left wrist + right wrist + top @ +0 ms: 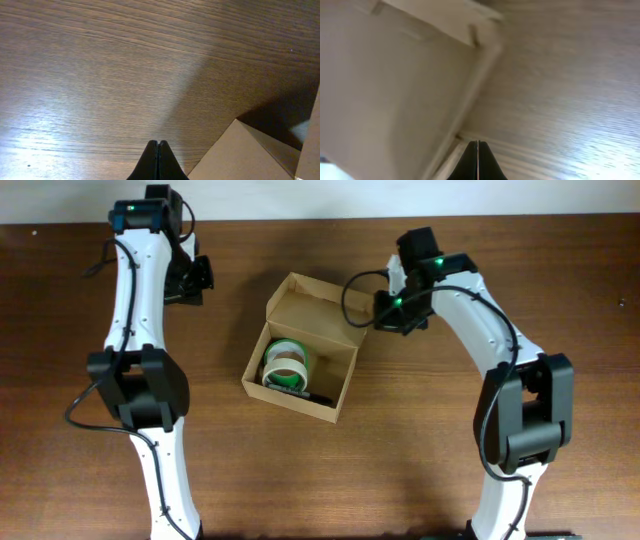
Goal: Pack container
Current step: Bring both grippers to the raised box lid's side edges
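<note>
Container (285, 402), the brown cardboard box, sits open near the middle of the table (80, 480), a little toward the far edge, its flap lid (318, 302) thrown back toward the far right corner. I see two rolls of tape (287, 363) inside and a thin black item (312, 393), maybe a pen, along the near wall, so I judge loading largely done and closing the flap left. My left gripper (193, 278) hangs toward the far left corner, fingers pressed together on nothing. My right gripper (388, 308), likewise pinched and empty, is just beside the flap's right edge. Bare wood surrounds the box, roomiest toward the near edge
</note>
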`<control>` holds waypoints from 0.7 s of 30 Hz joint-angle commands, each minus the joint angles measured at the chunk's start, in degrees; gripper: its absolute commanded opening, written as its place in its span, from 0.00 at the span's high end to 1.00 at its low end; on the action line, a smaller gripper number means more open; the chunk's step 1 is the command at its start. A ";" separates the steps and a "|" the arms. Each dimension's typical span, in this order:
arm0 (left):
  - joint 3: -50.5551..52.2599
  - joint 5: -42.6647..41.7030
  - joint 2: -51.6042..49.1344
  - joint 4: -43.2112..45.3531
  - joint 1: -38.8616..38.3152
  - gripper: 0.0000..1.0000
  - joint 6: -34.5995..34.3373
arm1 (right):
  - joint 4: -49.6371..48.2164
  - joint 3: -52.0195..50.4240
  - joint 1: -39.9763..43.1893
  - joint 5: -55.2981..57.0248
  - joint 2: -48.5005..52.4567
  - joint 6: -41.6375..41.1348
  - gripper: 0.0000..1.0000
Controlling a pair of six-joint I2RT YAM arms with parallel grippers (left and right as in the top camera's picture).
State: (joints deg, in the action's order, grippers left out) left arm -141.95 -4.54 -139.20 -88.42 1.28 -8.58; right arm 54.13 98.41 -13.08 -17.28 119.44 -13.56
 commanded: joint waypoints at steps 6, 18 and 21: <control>-0.26 -0.85 0.13 0.07 -1.40 0.98 1.20 | -7.78 -0.28 -2.84 -5.60 2.89 -2.01 0.96; -0.24 -0.92 0.11 1.75 -1.40 0.91 1.14 | -15.74 -0.26 -2.14 -6.54 3.67 -0.09 0.96; -0.24 -4.63 -0.50 3.58 -1.20 0.98 1.16 | -13.44 -0.28 -0.37 -6.27 3.74 -0.74 0.96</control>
State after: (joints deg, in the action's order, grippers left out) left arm -141.95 -5.10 -139.20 -86.11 -0.25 -7.92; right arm 39.46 98.28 -15.18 -22.70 122.32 -14.57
